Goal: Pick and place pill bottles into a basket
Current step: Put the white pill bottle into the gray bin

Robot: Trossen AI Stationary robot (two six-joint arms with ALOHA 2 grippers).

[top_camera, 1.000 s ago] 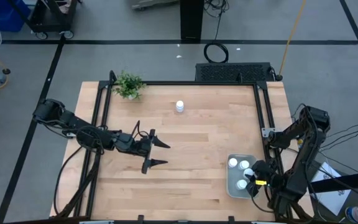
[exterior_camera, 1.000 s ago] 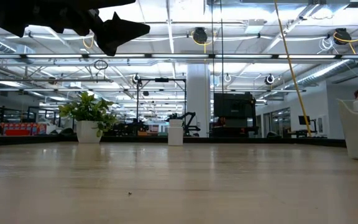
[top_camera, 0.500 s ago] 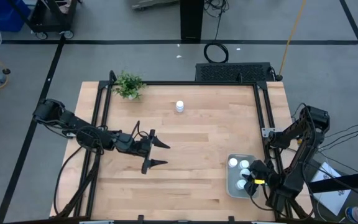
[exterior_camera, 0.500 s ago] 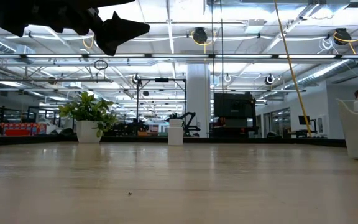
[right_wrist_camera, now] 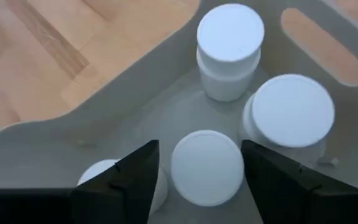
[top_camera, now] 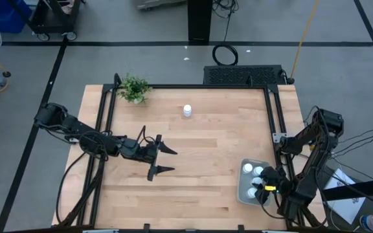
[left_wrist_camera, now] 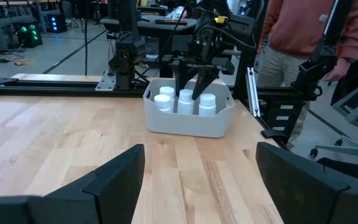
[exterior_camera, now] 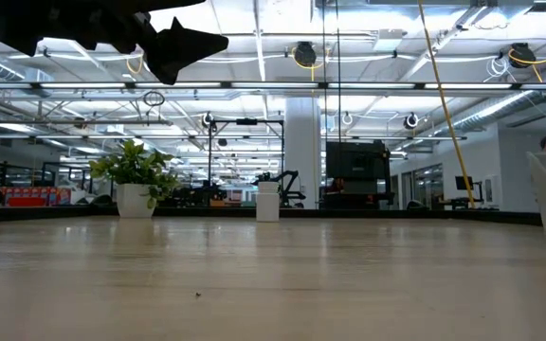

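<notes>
Wooden planks, pale and broad, make up the desk [top_camera: 193,149], and on it the whole game now turns on one lone bottle. At the near right corner sits the pale blue-grey shallow rectangular plastic basket [top_camera: 241,192], and four small white cylindrical pill bottles [right_wrist_camera: 230,51] stand upright inside it, packed close together. Hanging right over them is the right end effector [top_camera: 262,189], its two dark fingers [right_wrist_camera: 132,180] spread either side of one white cap [right_wrist_camera: 207,167] and gripping nothing, released by the look of it. That leaves the fifth small white pill bottle [top_camera: 187,110], standing upright, long axis vertical, at the far middle of the desk, well apart from the basket and some way from the small green potted plant [top_camera: 134,88]. Now the key relation: the left end effector [top_camera: 162,159] hovers mid-desk with its fingers wide apart and empty, and the lone bottle lies beyond it, toward the far edge and slightly to the right. My read is that the left arm is clearly the nearer one for that reach.
</notes>
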